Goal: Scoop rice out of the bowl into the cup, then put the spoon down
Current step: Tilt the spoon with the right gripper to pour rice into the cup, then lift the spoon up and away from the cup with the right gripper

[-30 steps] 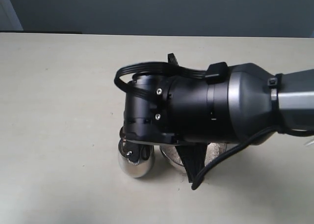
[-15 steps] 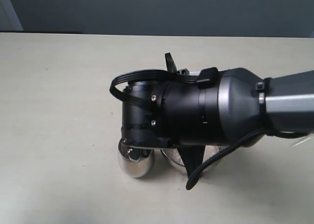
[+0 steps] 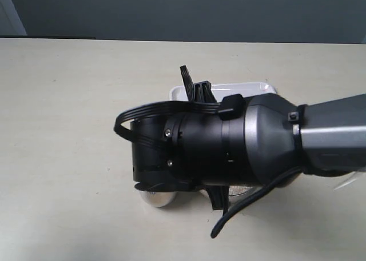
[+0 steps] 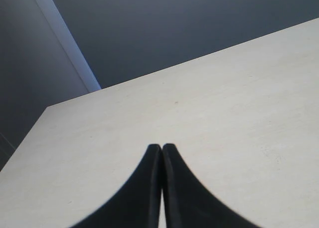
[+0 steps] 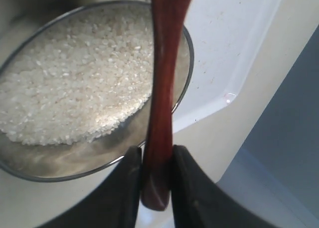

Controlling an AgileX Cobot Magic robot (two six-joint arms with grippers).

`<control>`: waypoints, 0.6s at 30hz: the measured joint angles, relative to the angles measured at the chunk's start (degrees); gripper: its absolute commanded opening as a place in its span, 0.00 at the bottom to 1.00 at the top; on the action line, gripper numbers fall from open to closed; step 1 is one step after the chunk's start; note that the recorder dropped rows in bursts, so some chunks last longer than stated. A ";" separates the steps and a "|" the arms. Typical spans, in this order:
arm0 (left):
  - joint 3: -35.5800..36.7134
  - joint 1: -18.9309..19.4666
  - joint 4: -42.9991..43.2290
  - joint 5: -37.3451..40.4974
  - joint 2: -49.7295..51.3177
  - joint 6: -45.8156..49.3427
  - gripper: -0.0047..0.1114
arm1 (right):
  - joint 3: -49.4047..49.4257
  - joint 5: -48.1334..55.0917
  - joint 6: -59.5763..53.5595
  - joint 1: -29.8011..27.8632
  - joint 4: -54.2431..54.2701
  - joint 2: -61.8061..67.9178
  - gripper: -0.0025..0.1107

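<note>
My right gripper [image 5: 157,150] is shut on the slim end of the dark reddish-brown spoon [image 5: 164,78]; the spoon's round bowl is out of frame. The handle crosses above the rim of the steel bowl [image 5: 30,173], which holds a heap of white rice [image 5: 75,88]. In the exterior view the right arm [image 3: 229,147] hides the gripper and spoon. Only the belly of the steel cup [image 3: 158,199] and a sliver of the bowl [image 3: 245,191] show beneath the arm. My left gripper [image 4: 161,147] is shut on nothing, over bare table.
A white rectangular tray [image 3: 234,90] lies behind the bowl and also appears as the tray [image 5: 234,43] in the right wrist view. The pale table [image 3: 63,129] stretches to the left, with a dark wall [image 3: 183,9] beyond its far edge.
The right arm has shifted left and nearer the camera, covering most of the cup and uncovering the white tray behind. The left gripper's earlier state is not shown.
</note>
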 measured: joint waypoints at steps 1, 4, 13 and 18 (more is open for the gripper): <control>0.00 0.00 0.00 0.00 0.00 0.00 0.04 | 0.00 0.00 0.00 0.00 0.00 0.00 0.02; 0.00 0.00 0.00 0.00 0.00 0.00 0.04 | 0.00 0.00 0.60 0.00 0.00 0.00 0.02; 0.00 0.00 0.00 0.00 0.00 0.00 0.04 | 2.74 -0.11 2.80 0.00 -1.75 0.00 0.02; 0.00 0.00 0.00 0.00 0.00 0.00 0.04 | 2.87 -0.11 3.91 0.00 -3.27 0.00 0.02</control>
